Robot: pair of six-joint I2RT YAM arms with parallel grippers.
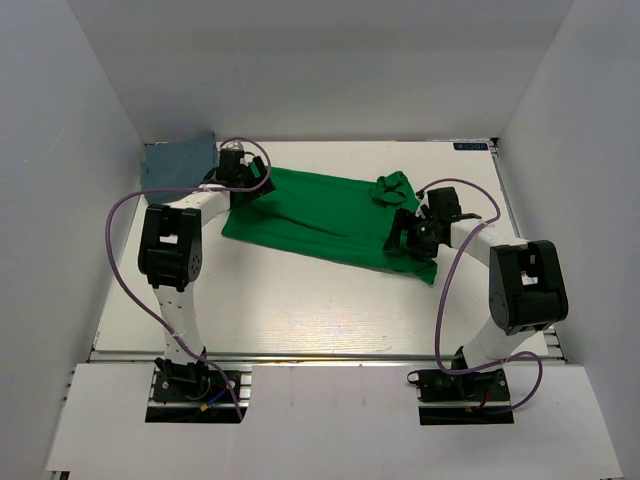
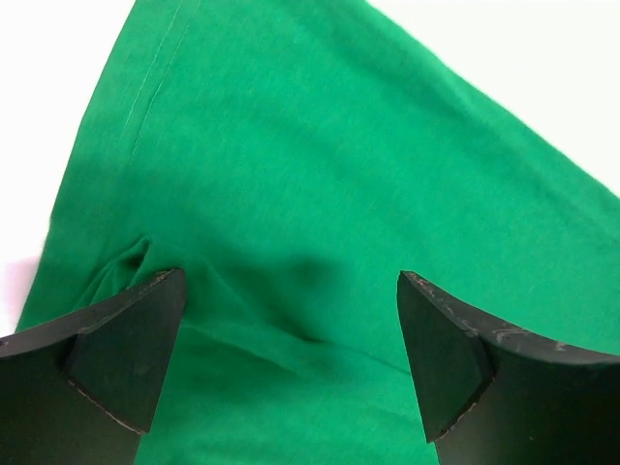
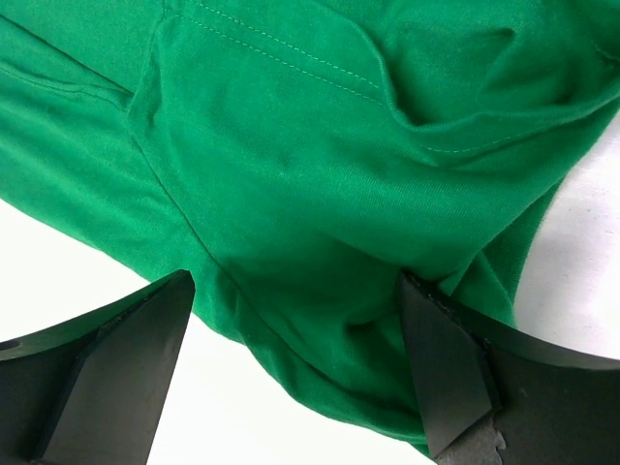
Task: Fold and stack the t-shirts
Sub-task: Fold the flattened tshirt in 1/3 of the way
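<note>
The bright green t-shirt (image 1: 325, 215) lies spread across the middle of the white table, folded lengthwise, with a bunched sleeve at its right end. The slate grey-blue t-shirt (image 1: 180, 158) lies folded at the far left corner. My left gripper (image 1: 243, 193) is open over the green shirt's left end; its view is filled with green cloth (image 2: 320, 174) between the spread fingers. My right gripper (image 1: 403, 240) is open over the shirt's right end, its fingers astride the near hem (image 3: 310, 281), and it holds nothing.
White walls close in the table on the left, back and right. Purple cables loop from both arms. A metal rail (image 1: 320, 352) runs along the table's near edge.
</note>
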